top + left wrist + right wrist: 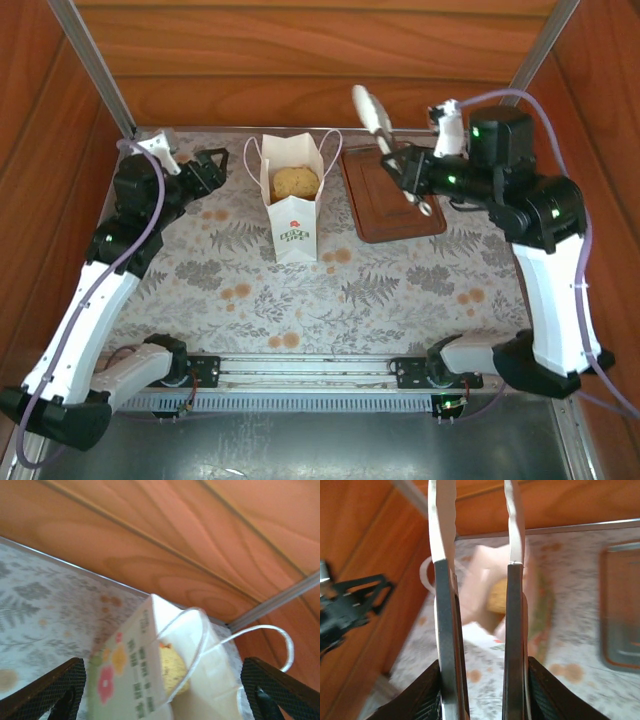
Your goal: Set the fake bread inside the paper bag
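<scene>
The white paper bag (295, 205) stands upright in the middle of the floral mat, its mouth open. A round golden piece of fake bread (295, 181) lies inside it. My left gripper (207, 170) is open just left of the bag, apart from it. From the left wrist, the bag (135, 670) and the bread (174, 669) sit between the wide black fingers (47, 692). My right gripper (412, 172) is shut on a pair of metal tongs (385, 135) to the right of the bag. The tongs' arms (445, 630) point toward the blurred bag (480, 575) and bread (496, 596).
A brown rectangular tray (385, 205) lies right of the bag, under the right gripper, with nothing on it. Wooden walls and metal corner rails (100, 70) close in the back and sides. The bag's thin cord handles (280, 645) loop outward.
</scene>
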